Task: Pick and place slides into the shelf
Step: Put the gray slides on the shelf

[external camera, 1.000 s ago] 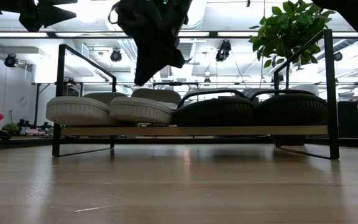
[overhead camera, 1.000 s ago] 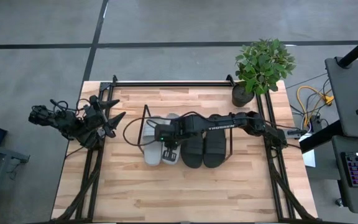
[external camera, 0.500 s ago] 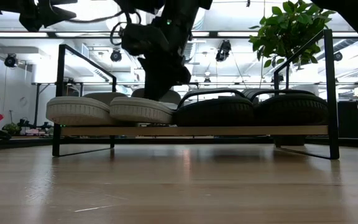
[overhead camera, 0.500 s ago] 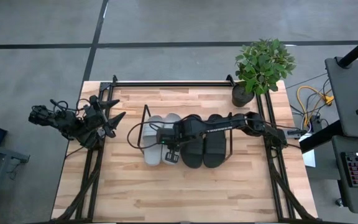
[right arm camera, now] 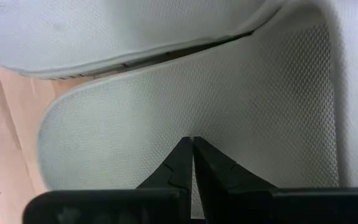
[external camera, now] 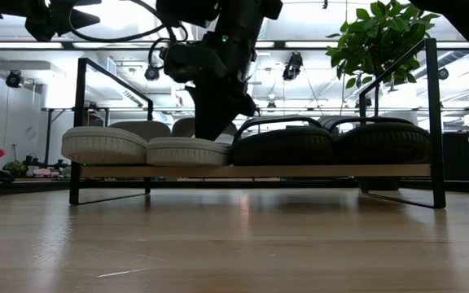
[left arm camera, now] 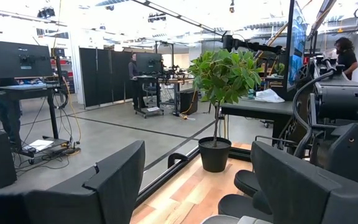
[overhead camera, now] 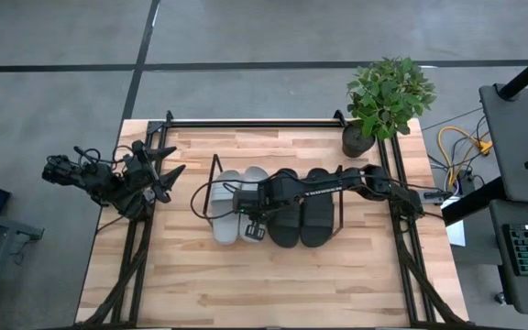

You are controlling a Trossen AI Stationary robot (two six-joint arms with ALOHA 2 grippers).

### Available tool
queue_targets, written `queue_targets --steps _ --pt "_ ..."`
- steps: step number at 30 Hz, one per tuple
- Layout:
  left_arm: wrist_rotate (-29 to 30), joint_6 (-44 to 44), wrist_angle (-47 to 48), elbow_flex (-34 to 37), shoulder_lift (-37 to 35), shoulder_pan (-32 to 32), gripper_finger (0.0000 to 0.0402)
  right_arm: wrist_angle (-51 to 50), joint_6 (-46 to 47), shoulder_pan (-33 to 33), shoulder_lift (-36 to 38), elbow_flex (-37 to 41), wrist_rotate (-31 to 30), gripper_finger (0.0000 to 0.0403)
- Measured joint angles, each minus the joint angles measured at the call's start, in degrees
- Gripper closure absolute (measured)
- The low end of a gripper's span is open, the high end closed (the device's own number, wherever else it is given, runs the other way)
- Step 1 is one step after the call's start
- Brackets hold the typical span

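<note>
Right tool (overhead camera: 252,223) is down on the shelf (external camera: 316,171), fingers pinched fully together w/ nothing between them. Right wrist view: fingertips (right arm camera: 191,152) meet at a point right over the textured footbed of a light grey slide (right arm camera: 229,106); cannot tell if the tips actually touch it. A 2nd grey slide (right arm camera: 104,31) overlaps the edge of that footbed in the same view.

High view: 4 slides in a row on the shelf, near worktop (overhead camera: 246,284) centre. Grey pair on the left end – outer grey slide (overhead camera: 225,213), inner grey slide (overhead camera: 254,197) – then the black pair (overhead camera: 302,220) on the right, all side by side & touching. Right tool sits over the inner grey slide, heel half of it, arm reaching in from the right across the black ones.

Low view: the tool comes down from above over the inner grey slide's heel; both grey soles lie flat on the wood board, black ones (external camera: 332,145) next to them.

Left tool (overhead camera: 166,176) waits at the worktop's left edge, well apart from the shelf, fingers spread wide, empty. Potted plant (overhead camera: 388,96) at the far right corner.
</note>
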State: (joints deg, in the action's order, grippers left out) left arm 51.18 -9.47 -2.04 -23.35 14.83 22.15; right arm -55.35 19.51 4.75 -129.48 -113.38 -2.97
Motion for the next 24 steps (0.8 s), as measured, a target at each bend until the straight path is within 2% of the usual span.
queue_targets --steps 12,16,24 --pt "0.0 0.0 0.0 0.0 0.0 0.0 0.0123 -0.6 -2.8 0.1 0.0 -7.0 0.5 0.0394" --pt "0.0 0.0 0.0 0.0 0.0 0.0 0.0123 -1.5 -5.8 -0.5 0.2 -10.5 -3.1 0.0394" --pt "0.0 0.0 0.0 0.0 0.0 0.0 0.0123 -1.4 -11.5 -7.5 0.9 -15.0 -4.7 0.0394"
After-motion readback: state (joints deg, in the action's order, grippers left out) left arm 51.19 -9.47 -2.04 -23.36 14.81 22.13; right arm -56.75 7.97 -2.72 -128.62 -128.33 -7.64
